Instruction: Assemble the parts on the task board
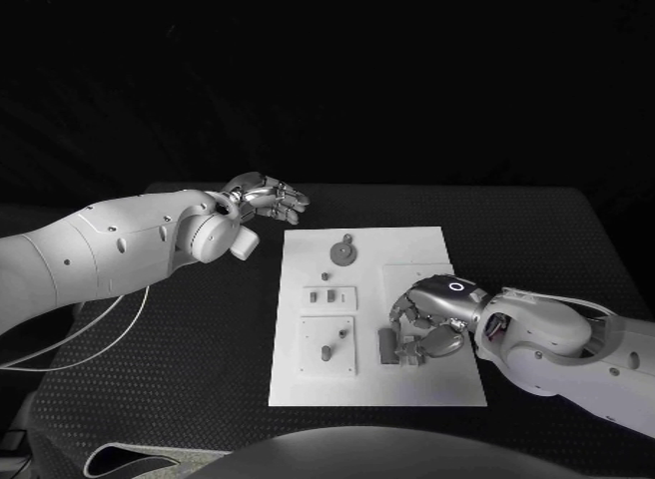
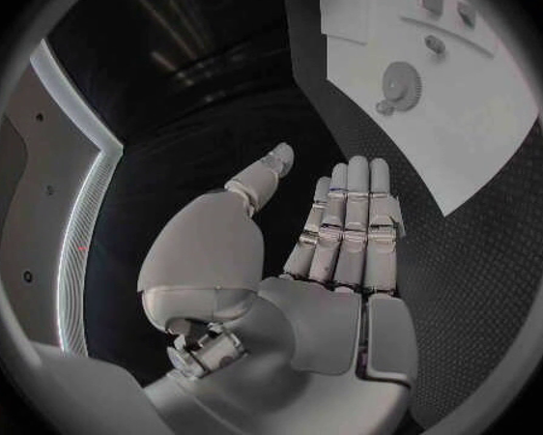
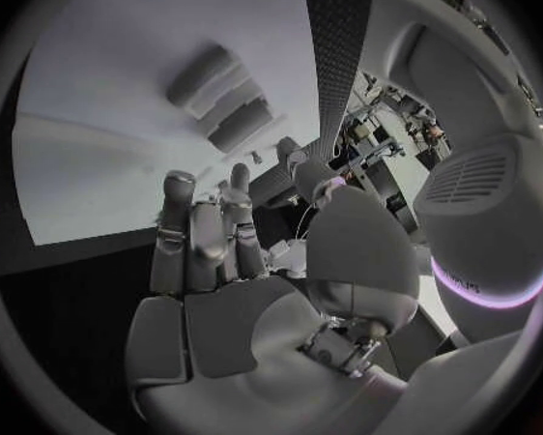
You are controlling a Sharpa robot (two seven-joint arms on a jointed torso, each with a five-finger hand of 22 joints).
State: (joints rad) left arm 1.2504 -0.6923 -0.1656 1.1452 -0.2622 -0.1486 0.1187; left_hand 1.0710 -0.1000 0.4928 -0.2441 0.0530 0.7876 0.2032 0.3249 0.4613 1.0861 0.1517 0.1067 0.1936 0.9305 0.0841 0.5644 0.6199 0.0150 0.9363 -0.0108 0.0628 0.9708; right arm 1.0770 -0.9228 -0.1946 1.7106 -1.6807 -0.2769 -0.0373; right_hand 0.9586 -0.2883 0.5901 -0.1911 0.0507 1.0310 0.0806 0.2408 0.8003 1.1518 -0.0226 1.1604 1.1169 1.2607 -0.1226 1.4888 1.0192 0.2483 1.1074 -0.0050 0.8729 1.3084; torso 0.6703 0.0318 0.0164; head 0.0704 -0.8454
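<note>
While the left hand (image 1: 266, 198) hovers over the black table (image 1: 170, 329) beyond the task board's (image 1: 414, 249) far left corner, fingers straight and close together with nothing in them, the right hand (image 1: 425, 324) hovers well above the board's near right part, fingers curled over grey parts (image 1: 389, 346); whether it grips one cannot be told. A round gear-like part (image 1: 343, 251) lies near the far edge.

The right robot hand (image 1: 425, 324) hides part of the task board (image 1: 378, 389); the small parts (image 1: 327, 295) are too tiny to identify.
</note>
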